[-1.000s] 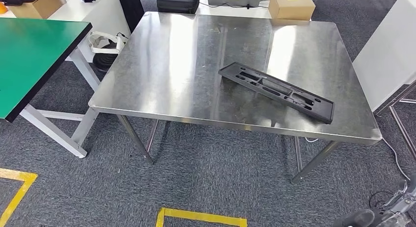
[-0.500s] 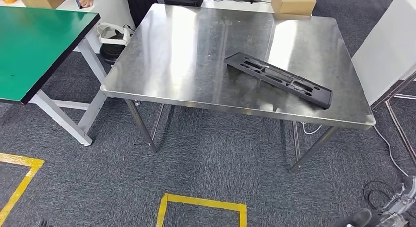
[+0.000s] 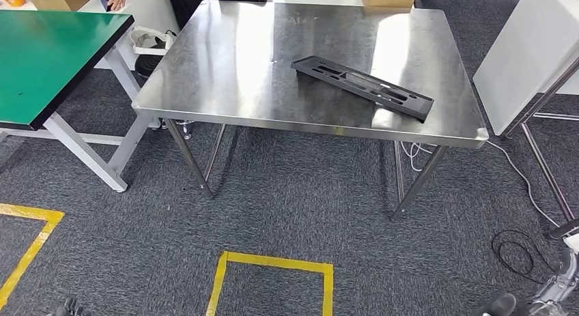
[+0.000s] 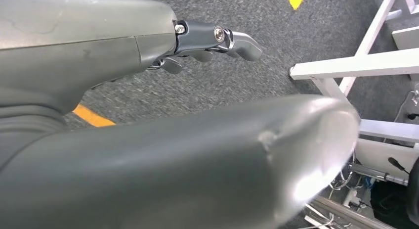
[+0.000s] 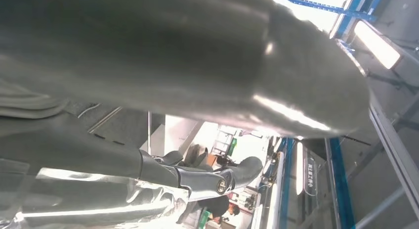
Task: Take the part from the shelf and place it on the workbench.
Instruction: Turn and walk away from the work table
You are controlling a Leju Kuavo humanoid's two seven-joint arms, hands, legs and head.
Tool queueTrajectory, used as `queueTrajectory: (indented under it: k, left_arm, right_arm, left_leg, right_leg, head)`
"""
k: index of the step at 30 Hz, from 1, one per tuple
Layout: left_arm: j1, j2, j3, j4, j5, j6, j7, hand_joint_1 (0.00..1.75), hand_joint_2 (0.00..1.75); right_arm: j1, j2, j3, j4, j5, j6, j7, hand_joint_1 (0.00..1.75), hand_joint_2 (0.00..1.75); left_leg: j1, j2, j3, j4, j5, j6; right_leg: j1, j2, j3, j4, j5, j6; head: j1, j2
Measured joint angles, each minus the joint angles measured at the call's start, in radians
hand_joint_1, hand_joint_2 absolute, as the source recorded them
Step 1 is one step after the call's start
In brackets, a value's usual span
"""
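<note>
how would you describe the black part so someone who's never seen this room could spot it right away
Find the steel workbench in the middle of the room, right of the green-topped table. On its right half lies the black part, a long flat tray-like piece with cut-out slots, set at a slant. It is the one dark, matte thing on the shiny top.

Glossy steel workbench (image 3: pixel 239 63), matt-black plastic part (image 3: pixel 362 88)
</note>
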State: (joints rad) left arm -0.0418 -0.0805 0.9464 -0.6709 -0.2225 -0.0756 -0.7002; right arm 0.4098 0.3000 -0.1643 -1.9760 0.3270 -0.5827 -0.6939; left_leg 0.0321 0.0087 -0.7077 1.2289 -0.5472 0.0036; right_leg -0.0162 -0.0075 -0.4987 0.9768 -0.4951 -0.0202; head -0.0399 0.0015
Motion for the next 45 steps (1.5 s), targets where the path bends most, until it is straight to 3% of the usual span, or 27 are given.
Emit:
queueTrajectory:
  k: [1, 2, 5, 8, 11, 12, 13, 15, 16, 17, 19, 20, 21, 22, 24, 26, 28, 30, 31, 32, 33, 35, 37, 39, 42, 45]
  left_arm:
    - [0.001, 0.0, 0.0, 0.003, -0.006, 0.006, 0.0, 0.0, 0.0]
    - [0.003, -0.001, 0.0, 0.008, -0.014, 0.013, 0.001, 0.0, 0.0]
    - [0.008, -0.002, 0.0, 0.015, -0.026, 0.019, 0.001, 0.0, 0.0]
    - [0.008, -0.002, 0.0, 0.016, -0.027, 0.019, 0.001, 0.0, 0.0]
    - [0.013, 0.0, 0.0, 0.017, -0.031, 0.019, 0.001, 0.0, 0.0]
    - [0.016, 0.005, 0.001, 0.017, -0.034, 0.019, 0.0, 0.0, 0.0]
    - [0.02, 0.008, 0.002, 0.018, -0.038, 0.018, 0.0, 0.0, 0.0]
    - [0.028, 0.005, 0.003, 0.02, -0.041, 0.01, 0.0, 0.0, 0.0]
    - [0.033, 0.0, 0.003, 0.02, -0.041, 0.006, 0.0, 0.0, 0.0]
    - [0.037, -0.006, 0.003, 0.02, -0.041, 0.003, 0.0, 0.0, 0.0]
    - [0.04, -0.012, 0.003, 0.02, -0.041, 0.001, 0.0, 0.0, 0.0]
    - [0.041, -0.013, 0.003, 0.019, -0.041, 0.0, 0.0, 0.0, 0.0]
    - [0.041, -0.014, 0.003, 0.017, -0.041, 0.0, 0.0, 0.0, 0.0]
    - [0.041, -0.013, 0.003, 0.015, -0.041, 0.0, 0.0, 0.0, 0.0]
    - [0.042, -0.013, 0.003, 0.012, -0.04, 0.0, -0.001, 0.0, 0.0]
    - [0.044, -0.012, 0.003, 0.012, -0.039, 0.0, -0.001, 0.0, 0.0]
    - [0.044, -0.013, 0.003, 0.01, -0.038, 0.0, -0.001, 0.0, 0.0]
    - [0.044, -0.012, 0.003, 0.006, -0.032, 0.0, -0.001, 0.0, 0.0]
    - [0.044, -0.012, 0.003, 0.004, -0.027, 0.0, -0.001, 0.0, 0.0]
    - [0.045, -0.012, 0.003, 0.002, -0.023, 0.0, -0.001, 0.0, 0.0]
    - [0.045, -0.013, 0.003, -0.001, -0.02, 0.0, -0.001, 0.0, 0.0]
    - [0.045, -0.011, 0.003, -0.01, -0.017, 0.0, -0.001, 0.0, 0.0]
    - [0.043, -0.008, 0.003, -0.021, -0.015, -0.001, -0.001, 0.0, 0.0]
    - [0.042, -0.005, 0.003, -0.029, -0.01, -0.005, -0.002, 0.0, 0.0]
    - [0.037, -0.002, 0.004, -0.035, -0.008, -0.016, -0.003, 0.0, 0.0]
    - [0.027, -0.007, 0.004, -0.027, -0.015, -0.02, -0.002, 0.0, 0.0]
  right_arm:
    - [0.006, 0.002, -0.003, 0.0, 0.012, 0.004, 0.007, 0.0, 0.0]
    - [0.015, 0.005, -0.007, 0.0, 0.026, 0.01, 0.014, 0.0, 0.0]
    - [0.03, 0.011, -0.015, 0.0, 0.047, 0.02, 0.021, 0.0, 0.0]
    - [0.031, 0.011, -0.016, 0.0, 0.047, 0.02, 0.021, 0.0, 0.0]
    - [0.041, 0.02, -0.024, 0.001, 0.048, 0.031, 0.016, 0.0, 0.0]
    - [0.044, 0.025, -0.029, 0.002, 0.048, 0.041, 0.014, 0.0, 0.0]
    - [0.045, 0.029, -0.034, 0.004, 0.048, 0.051, 0.012, 0.0, 0.0]
    - [0.044, 0.034, -0.05, 0.012, 0.045, 0.066, 0.009, 0.0, 0.0]
    - [0.042, 0.034, -0.058, 0.017, 0.042, 0.069, 0.006, 0.0, 0.0]
    - [0.041, 0.034, -0.063, 0.02, 0.038, 0.07, 0.004, 0.0, 0.0]
    - [0.038, 0.035, -0.067, 0.024, 0.033, 0.071, 0.0, 0.0, 0.0]
    - [0.036, 0.035, -0.068, 0.026, 0.032, 0.071, 0.0, 0.0, 0.0]
    - [0.034, 0.035, -0.069, 0.028, 0.03, 0.071, -0.001, 0.0, 0.0]
    - [0.032, 0.036, -0.07, 0.03, 0.03, 0.072, -0.002, 0.0, 0.0]
    - [0.031, 0.038, -0.072, 0.032, 0.03, 0.072, -0.004, 0.0, 0.0]
    - [0.031, 0.04, -0.073, 0.033, 0.029, 0.073, -0.005, 0.0, 0.0]
    - [0.031, 0.041, -0.075, 0.034, 0.026, 0.074, -0.006, 0.0, 0.0]
    - [0.03, 0.042, -0.076, 0.034, 0.02, 0.074, -0.006, 0.0, 0.0]
    - [0.03, 0.042, -0.076, 0.034, 0.016, 0.074, -0.006, 0.0, 0.0]
    - [0.03, 0.042, -0.077, 0.035, 0.013, 0.074, -0.006, 0.0, 0.0]
    - [0.029, 0.042, -0.077, 0.035, 0.011, 0.073, -0.006, 0.0, 0.0]
    - [0.025, 0.042, -0.078, 0.036, 0.011, 0.072, -0.006, 0.0, 0.0]
    - [0.017, 0.044, -0.078, 0.037, 0.012, 0.071, -0.006, 0.0, 0.0]
    - [0.009, 0.045, -0.079, 0.04, 0.014, 0.07, -0.006, 0.0, 0.0]
    - [0.005, 0.046, -0.081, 0.041, 0.013, 0.068, -0.005, 0.0, 0.0]
    - [0.007, 0.043, -0.087, 0.041, 0.01, 0.068, 0.001, 0.0, 0.0]
  left_leg:
    - [-0.001, 0.0, 0.006, 0.04, -0.004, 0.003]
    - [-0.002, -0.001, 0.027, 0.047, 0.012, 0.01]
    - [-0.007, -0.002, 0.089, -0.001, 0.06, 0.029]
    - [-0.008, -0.002, 0.096, -0.01, 0.062, 0.031]
    - [-0.023, 0.001, 0.189, -0.158, 0.032, 0.068]
    - [-0.032, 0.003, 0.221, -0.223, 0.031, 0.084]
    - [-0.035, 0.005, 0.229, -0.262, 0.049, 0.092]
    - [-0.035, 0.006, 0.212, -0.314, 0.107, 0.094]
    - [-0.029, 0.006, 0.197, -0.321, 0.127, 0.087]
    - [-0.024, 0.006, 0.179, -0.316, 0.137, 0.074]
    - [-0.012, 0.005, 0.155, -0.289, 0.141, 0.055]
    - [-0.009, 0.004, 0.141, -0.268, 0.138, 0.043]
    - [-0.007, 0.003, 0.128, -0.245, 0.133, 0.032]
    - [-0.006, 0.003, 0.119, -0.226, 0.129, 0.023]
    - [-0.002, 0.001, 0.11, -0.211, 0.126, 0.014]
    - [0.006, 0.0, 0.104, -0.194, 0.111, 0.009]
    - [0.009, 0.0, 0.071, -0.111, 0.049, 0.003]
    - [0.009, -0.001, 0.019, 0.022, -0.026, 0.002]
    - [0.008, -0.001, 0.004, 0.069, -0.043, 0.006]
    - [0.005, -0.001, 0.005, 0.08, -0.04, 0.013]
    - [0.0, -0.002, 0.025, 0.052, -0.02, 0.025]
    - [-0.016, -0.005, 0.1, -0.079, 0.037, 0.063]
    - [-0.032, -0.004, 0.145, -0.166, 0.064, 0.093]
    - [-0.045, 0.0, 0.148, -0.184, 0.069, 0.101]
    - [-0.046, 0.005, 0.175, -0.256, 0.105, 0.117]
    - [-0.041, 0.008, 0.177, -0.286, 0.127, 0.116]
  right_leg:
    - [0.006, 0.0, -0.013, 0.004, 0.01, -0.001]
    - [0.012, 0.0, -0.026, 0.009, 0.018, -0.001]
    - [0.022, 0.001, -0.046, 0.016, 0.029, -0.001]
    - [0.023, 0.001, -0.048, 0.017, 0.03, -0.001]
    - [0.021, 0.0, -0.059, 0.015, 0.045, 0.004]
    - [0.018, -0.002, -0.061, 0.007, 0.056, 0.013]
    - [0.014, -0.002, -0.071, 0.019, 0.049, 0.02]
    - [0.002, 0.002, -0.126, 0.148, -0.021, 0.035]
    - [-0.007, 0.006, -0.148, 0.214, -0.062, 0.042]
    - [-0.017, 0.006, -0.146, 0.244, -0.08, 0.055]
    - [-0.034, 0.005, -0.063, 0.129, -0.051, 0.089]
    - [-0.037, 0.008, -0.029, 0.071, -0.038, 0.099]
    - [-0.039, 0.01, -0.008, 0.032, -0.031, 0.099]
    - [-0.037, 0.013, -0.003, 0.019, -0.031, 0.091]
    - [-0.033, 0.015, -0.014, 0.034, -0.031, 0.064]
    - [-0.031, 0.014, -0.018, 0.037, -0.025, 0.047]
    - [-0.027, 0.012, -0.021, 0.037, -0.017, 0.034]
    - [-0.019, 0.011, -0.027, 0.038, -0.009, 0.026]
    - [-0.014, 0.011, -0.031, 0.039, -0.007, 0.023]
    - [-0.008, 0.012, -0.032, 0.039, -0.005, 0.022]
    - [-0.002, 0.012, -0.032, 0.039, -0.004, 0.022]
    - [0.005, 0.012, -0.029, 0.038, -0.003, 0.022]
    - [0.004, 0.012, -0.03, 0.036, 0.0, 0.025]
    - [-0.003, 0.01, -0.033, 0.03, 0.006, 0.033]
    - [0.004, 0.007, -0.043, 0.039, -0.002, 0.042]
    - [0.0, 0.008, -0.124, 0.198, -0.077, 0.038]
  head:
    - [0.0, 0.0]
    - [0.0, 0.0]
    - [0.0, 0.0]
    - [0.0, 0.0]
    - [0.005, 0.0]
    - [0.005, 0.0]
    - [0.006, 0.0]
    - [0.006, 0.0]
    - [0.008, 0.0]
    - [0.009, 0.0]
    - [0.01, 0.0]
    - [0.012, 0.0]
    - [0.013, 0.0]
    - [0.013, 0.0]
    - [0.009, 0.0]
    - [0.005, 0.0]
    - [0.004, 0.0]
    - [0.003, 0.0]
    - [0.003, 0.0]
    - [0.003, 0.0]
    - [0.003, 0.0]
    - [0.004, 0.0]
    - [0.01, 0.0]
    - [0.011, 0.0]
    - [0.008, 0.0]
    - [0.01, 0.0]
